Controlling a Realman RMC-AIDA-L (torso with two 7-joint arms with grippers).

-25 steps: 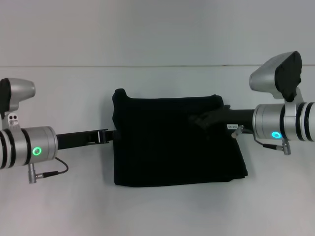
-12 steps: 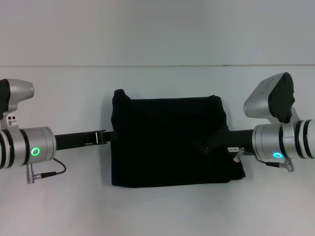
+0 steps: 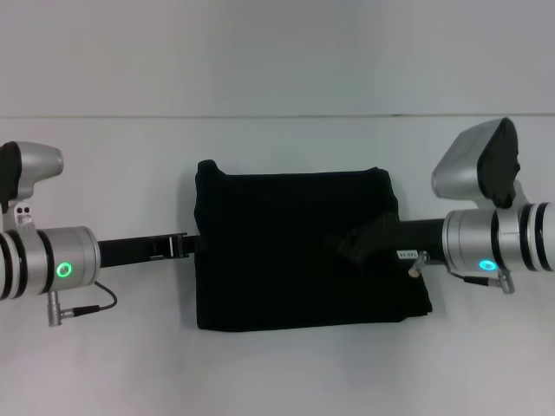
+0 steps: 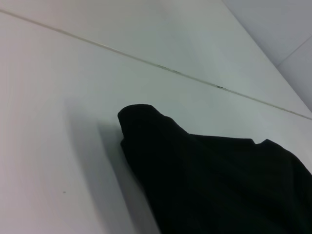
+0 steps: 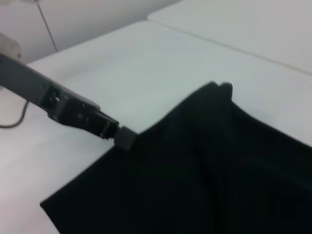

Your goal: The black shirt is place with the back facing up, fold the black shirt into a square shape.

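While the black shirt point(image 3: 299, 251) is laid mid-table as a folded rectangle, with the left gripper point(image 3: 195, 244) at its left edge, fingers closed, and the right gripper point(image 3: 347, 251) over it, finger state indiscernible, layers could be dragged askew by withdrawal.

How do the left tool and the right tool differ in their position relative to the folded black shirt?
The left tool meets only the left edge of the plain matte black fabric shirt, its arm over the white table. The right tool reaches further in, above the shirt's right half. Both are black and enter sideways at similar height; the left tool's fingers are closed, and the right tool's finger state is unclear.
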